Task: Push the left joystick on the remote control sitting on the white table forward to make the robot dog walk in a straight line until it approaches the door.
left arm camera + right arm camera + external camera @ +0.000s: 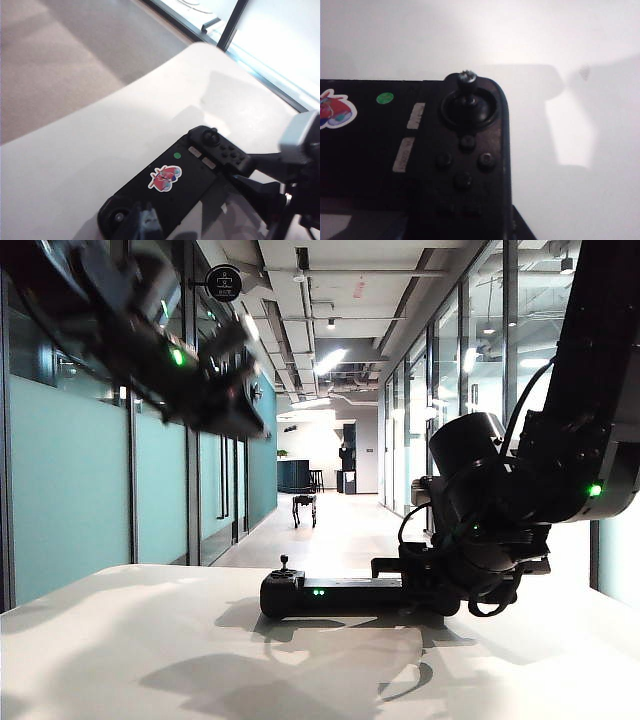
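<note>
While the right gripper point(425, 590) clamps one end of the remote control point(330, 594) on the white table point(130, 640), the left gripper point(235, 390), opening unreadable, hangs above the untouched left joystick point(284, 563); the robot dog point(304, 508) stands far down the corridor, approach unfinished.

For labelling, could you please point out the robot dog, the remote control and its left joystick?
robot dog point(304, 501): exterior view, body.
remote control point(345, 597): exterior view, front face.
left joystick point(284, 561): exterior view, knob.
</note>
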{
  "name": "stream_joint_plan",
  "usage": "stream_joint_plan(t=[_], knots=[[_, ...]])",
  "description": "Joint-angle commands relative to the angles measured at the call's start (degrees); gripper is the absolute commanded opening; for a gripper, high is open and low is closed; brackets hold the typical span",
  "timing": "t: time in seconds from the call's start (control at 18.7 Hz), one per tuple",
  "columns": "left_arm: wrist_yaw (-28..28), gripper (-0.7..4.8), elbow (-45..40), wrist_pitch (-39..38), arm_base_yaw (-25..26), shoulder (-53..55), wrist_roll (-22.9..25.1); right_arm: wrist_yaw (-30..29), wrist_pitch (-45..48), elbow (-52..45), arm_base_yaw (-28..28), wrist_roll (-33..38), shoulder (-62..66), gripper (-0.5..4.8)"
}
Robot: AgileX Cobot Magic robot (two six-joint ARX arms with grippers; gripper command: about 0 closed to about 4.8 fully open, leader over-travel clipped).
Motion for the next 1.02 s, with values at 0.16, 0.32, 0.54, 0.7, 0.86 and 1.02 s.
stream_joint_plan(t=[0.16,0.32,0.54,0.7,0.86,1.02], knots=[[-2.6,-0.06,0.1,-4.6,-0.1,-7.6,0.0,-0.2,1.2,0.2,0.1,0.0,-0.3,2.42],[-2.8,-0.06,0.1,-5.8,-0.1,-11.1,0.0,-0.2,1.0,0.2,0.1,0.0,-0.3,2.9],[-5.3,-0.06,0.1,-7.9,-0.1,-14.9,0.0,-0.2,-0.3,0.1,0.1,0.0,-0.8,2.88],[-6.7,-0.06,0.1,-8.6,-0.1,-16.4,0.0,0.0,-5.7,-0.1,0.1,0.0,-3.8,2.83],[-6.6,-0.06,0.1,-8.9,-0.1,-16.5,-1.3,0.1,-6.3,-1.4,0.1,0.0,-6.8,2.83],[-7.1,-0.06,0.1,-10.6,-0.1,-17.4,-1.3,0.1,-6.3,-4.4,0.1,0.0,-10.3,1.94]])
